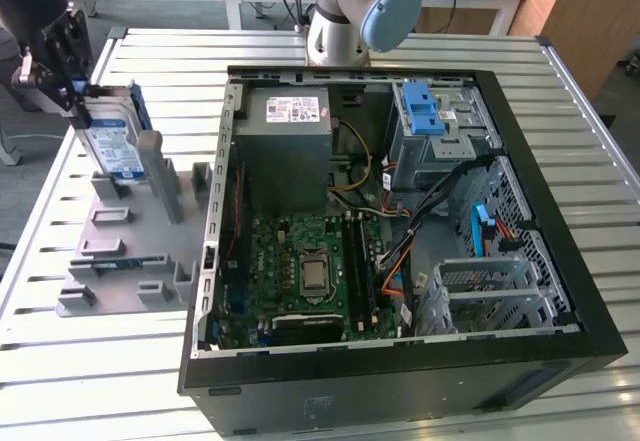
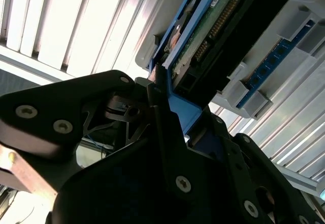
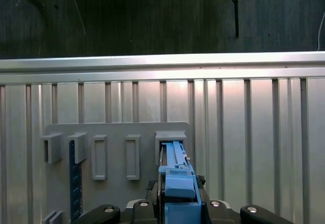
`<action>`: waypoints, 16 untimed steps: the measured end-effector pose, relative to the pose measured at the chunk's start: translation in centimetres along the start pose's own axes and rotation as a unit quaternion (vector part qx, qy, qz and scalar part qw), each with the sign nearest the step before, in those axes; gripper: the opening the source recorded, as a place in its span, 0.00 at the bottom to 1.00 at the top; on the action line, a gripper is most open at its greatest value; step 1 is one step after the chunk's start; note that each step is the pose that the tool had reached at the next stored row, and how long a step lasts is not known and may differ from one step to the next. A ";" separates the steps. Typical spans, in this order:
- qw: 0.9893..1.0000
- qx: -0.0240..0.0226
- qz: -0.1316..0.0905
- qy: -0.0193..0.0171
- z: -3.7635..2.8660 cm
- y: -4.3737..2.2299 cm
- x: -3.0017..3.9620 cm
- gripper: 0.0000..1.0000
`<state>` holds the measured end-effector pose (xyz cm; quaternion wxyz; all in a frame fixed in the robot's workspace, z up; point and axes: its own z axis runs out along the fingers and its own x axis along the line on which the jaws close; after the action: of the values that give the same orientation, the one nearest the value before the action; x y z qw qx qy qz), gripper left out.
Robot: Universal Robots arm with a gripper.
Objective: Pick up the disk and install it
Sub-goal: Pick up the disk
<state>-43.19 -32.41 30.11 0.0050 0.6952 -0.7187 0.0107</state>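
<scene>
currently the tool clamps the disk, upright in the grey rack's slot.

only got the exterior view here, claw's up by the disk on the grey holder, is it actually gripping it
Observer: In the second wrist view the claw straddles the blue rail of the disk, with one finger flat against it, so it looks clamped.
Operator: ok, is it out of the holder yet
Observer: In the first wrist view, looking along the disk, its rail lines up with the end slot of the holder. Whether it has cleared the slot I cannot tell.
</scene>
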 end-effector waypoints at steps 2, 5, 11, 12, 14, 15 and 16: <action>1.000 0.000 0.000 0.000 -0.26 0.00 0.01 0.36; 1.000 0.000 0.000 0.000 -0.68 -0.01 0.01 0.36; 1.000 0.000 0.000 0.000 -1.63 -0.01 0.04 0.36; 1.000 0.000 0.000 0.000 -1.79 -0.01 0.04 0.36; 1.000 0.000 0.000 0.000 -2.11 -0.02 0.05 0.36; 1.000 0.000 0.000 0.000 -2.27 -0.02 0.05 0.36; 1.000 0.000 0.000 0.001 -2.44 -0.02 0.06 0.36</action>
<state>-43.19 -32.41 32.55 0.0054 0.6952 -0.7187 0.0111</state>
